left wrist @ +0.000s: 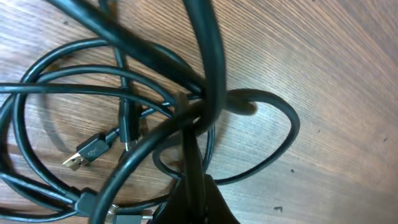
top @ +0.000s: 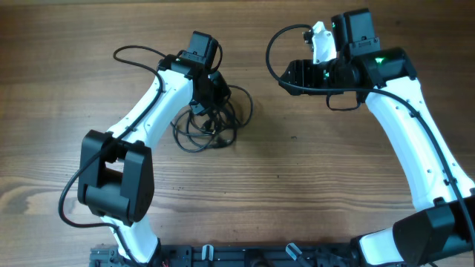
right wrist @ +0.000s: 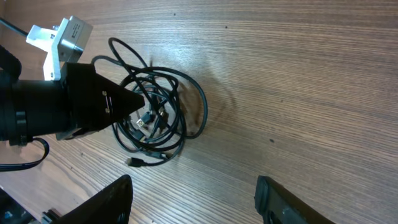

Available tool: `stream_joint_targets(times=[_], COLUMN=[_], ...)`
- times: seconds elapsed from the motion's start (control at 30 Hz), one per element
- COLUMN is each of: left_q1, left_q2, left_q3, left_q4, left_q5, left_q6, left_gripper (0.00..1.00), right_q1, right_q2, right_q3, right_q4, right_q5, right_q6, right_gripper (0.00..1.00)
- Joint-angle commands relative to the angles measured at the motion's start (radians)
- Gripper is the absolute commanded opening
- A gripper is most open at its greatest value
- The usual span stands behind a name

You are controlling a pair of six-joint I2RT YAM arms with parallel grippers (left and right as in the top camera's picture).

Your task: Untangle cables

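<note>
The cables (top: 215, 122) lie in a loose coil, left gripper (right wrist: 138, 99) pinched shut on their strands.
Bare wooden table (top: 297, 185) lies open nearside and right of the cables; farther back, well right of them, the right gripper (right wrist: 193, 182) hangs wide, empty.

In the overhead view, the fingertips of the left end effector (top: 210, 95) are hidden beneath its own wrist body, and part of the cables (top: 211, 127) is covered by it. In the left wrist view, the loops are cut off at the left and bottom edges, and one strand near the lens is blurred. The fingers of the right end effector (right wrist: 194, 183) are cropped by the bottom edge. Which strand is pinched cannot be told.
</note>
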Motion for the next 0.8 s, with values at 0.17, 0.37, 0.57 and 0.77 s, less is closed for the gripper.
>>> stream_joint_targets(times=[0.17,0.37,0.57,0.77], left_q1=[-0.019,-0.006,0.018,0.018], left_q2=[-0.395,-0.497,-0.591,-0.706], left_q3=[0.155,0.155,0.155,0.155], left_q4=[0.016,0.080,0.244,0.336], left_q5=[0.272,0.279,0.283,0.287], left_q6=[0.558,0.362,0.205,0.114], left_gripper=[0.04,0.04,0.04,0.04], right_q1=[0.004,0.008,0.100,0.145], right_q2=[0.000,-0.020,-0.012,0.084], right_q3=[0.000,0.000,-0.001,-0.001], right_q4=[0.095,0.203,0.237,0.323], right_q5=[-0.414,-0.415,-0.263,-0.204], right_q6=[-0.251,-0.117,-0.016,0.188], right_gripper=[0.59,0.60,0.65,0.64])
